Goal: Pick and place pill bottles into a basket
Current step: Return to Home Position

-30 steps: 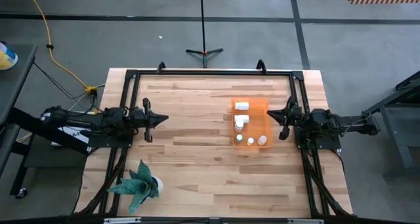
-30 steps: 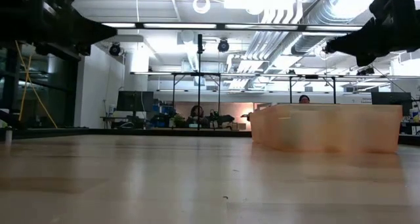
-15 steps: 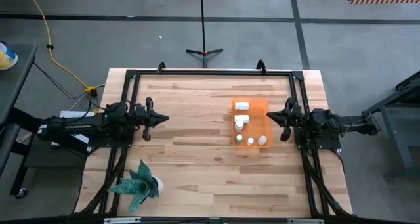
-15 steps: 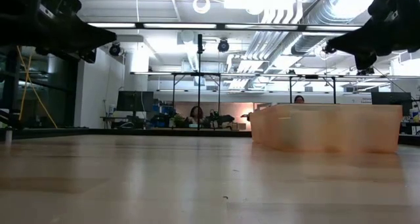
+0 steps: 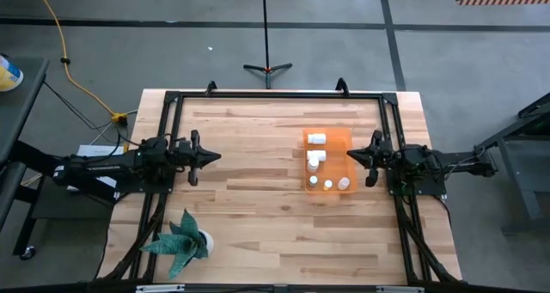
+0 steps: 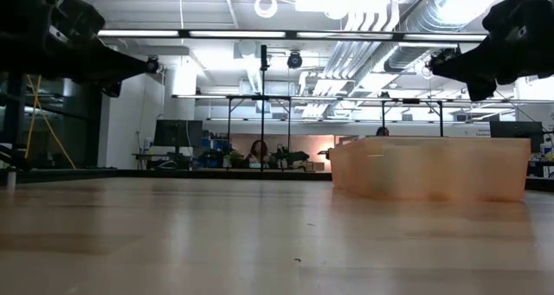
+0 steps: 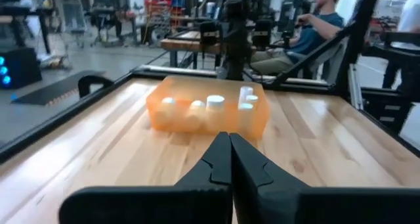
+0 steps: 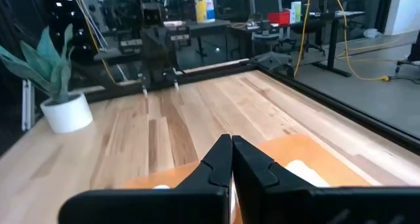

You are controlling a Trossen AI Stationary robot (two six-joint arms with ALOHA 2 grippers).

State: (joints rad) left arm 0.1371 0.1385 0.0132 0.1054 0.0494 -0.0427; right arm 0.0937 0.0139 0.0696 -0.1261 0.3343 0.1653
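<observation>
The orange basket [image 5: 330, 135] stands on the table's right half and holds several white pill bottles [image 5: 314, 158], some upright, some lying. It also shows in the low view [image 6: 430, 168] and the left wrist view [image 7: 207, 116]. My right gripper [image 5: 348, 155] is shut and empty, high above the basket's right wall [image 6: 430, 63]; its wrist view shows the fingers closed together [image 8: 231, 142]. My left gripper [image 5: 216, 155] is shut and empty at the table's left, raised above the wood [image 6: 156, 67], pointing at the basket [image 7: 230, 140].
A potted plant [image 5: 182, 240] stands at the near left corner. A black frame rail [image 5: 275, 95] runs around the tabletop. Bare wood lies between the left gripper and the basket. People sit in the room beyond the table [image 7: 321, 20].
My left gripper has come down a little while staying at the table's left. My right gripper has dipped slightly beside the basket. Both have stayed shut. The basket and the bottles have not moved.
</observation>
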